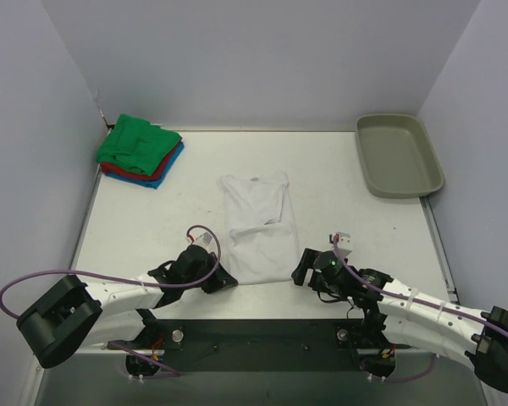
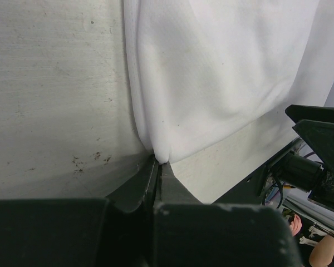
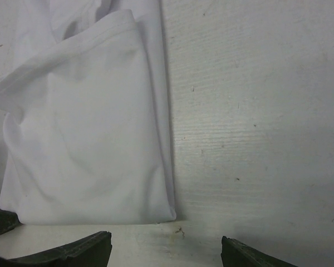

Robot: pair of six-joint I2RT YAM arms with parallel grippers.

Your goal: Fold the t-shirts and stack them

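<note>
A white t-shirt (image 1: 256,227) lies folded lengthwise in the middle of the table, collar toward the far side. My left gripper (image 1: 223,279) is shut on its near left corner, the cloth (image 2: 211,83) pinched at the fingertips (image 2: 168,172). My right gripper (image 1: 298,272) stands open just off the near right corner of the white shirt (image 3: 94,139), its fingers (image 3: 72,253) straddling bare table with nothing between them. A stack of folded shirts, green (image 1: 138,144) over red over blue, sits at the far left.
A grey-beige tray (image 1: 398,154) rests at the far right corner. Side walls close in on the left and right of the table (image 1: 356,220). The arm bases and a dark plate run along the near edge.
</note>
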